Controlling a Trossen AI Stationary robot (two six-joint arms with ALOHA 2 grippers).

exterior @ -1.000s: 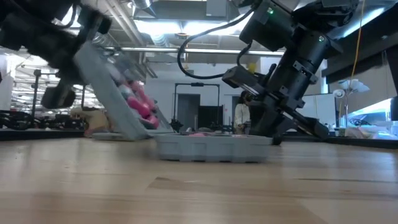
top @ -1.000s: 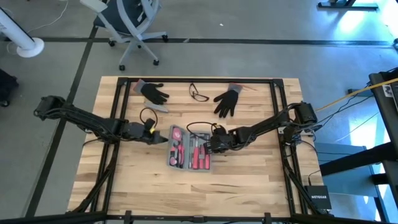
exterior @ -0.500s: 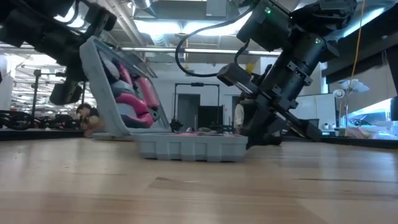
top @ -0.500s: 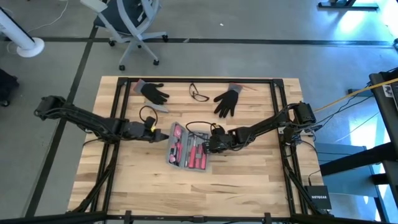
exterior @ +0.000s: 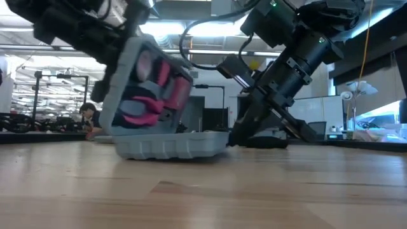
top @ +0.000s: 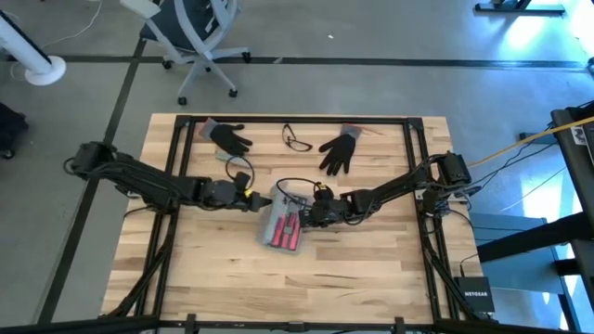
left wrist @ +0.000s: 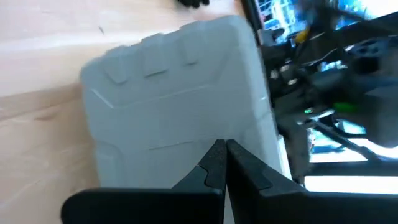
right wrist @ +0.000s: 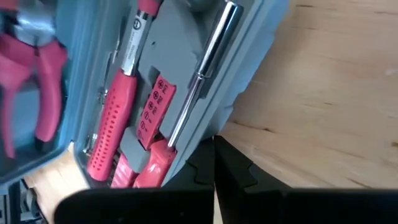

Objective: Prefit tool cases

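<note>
The flat blue-grey plastic tool case [top: 281,223] lies near the centre of the high view, on the wooden table [top: 371,269]. In the low view its lid [exterior: 147,89] stands tilted steeply over the lower half, and the pink-handled tools [exterior: 141,105] show inside it. The left gripper [top: 252,201] is just at the left side of the case, with its fingers together, pressing on the grey outside of the lid. The right gripper [top: 311,211] is at the right edge of the case, fingers also together. Two black gloves [top: 339,148] and a pair of glasses [top: 296,140] lie in the upper part of the table.
</note>
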